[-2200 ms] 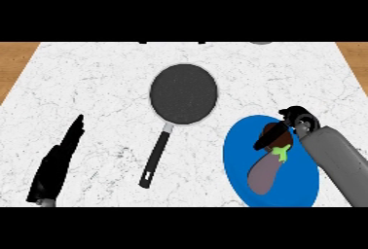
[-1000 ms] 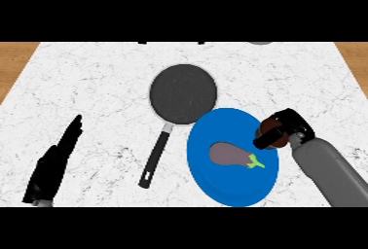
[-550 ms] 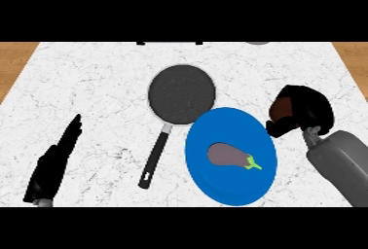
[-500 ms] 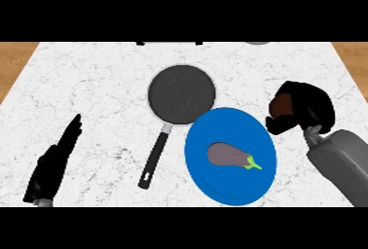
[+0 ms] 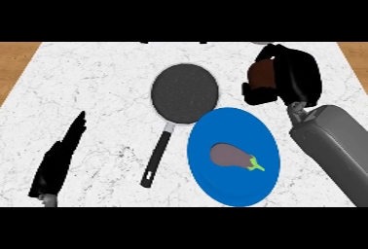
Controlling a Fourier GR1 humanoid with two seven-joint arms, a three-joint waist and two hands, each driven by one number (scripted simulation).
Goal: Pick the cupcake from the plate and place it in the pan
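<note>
— Where is the cupcake sitting right now?

— I am holding the small brown cupcake (image 5: 262, 74) in my right hand (image 5: 293, 78), with my black fingers curling round it, so only its left side is showing. I am carrying it above the white marbled counter (image 5: 108, 82), off the plate's far right edge and to the right of the pan.

— And the pan?

— The round black frying pan (image 5: 185, 93) is lying at the centre of the counter, its dark handle (image 5: 156, 159) pointing toward the near edge. Just beside it, on the near right, the blue round plate (image 5: 233, 124) is bearing a purple eggplant with a green stem (image 5: 232, 156).

— Your other hand?

— I am resting my left hand (image 5: 61, 158) at the near left, fingers straight and pressed together, pointing away from me, well apart from the pan.
</note>
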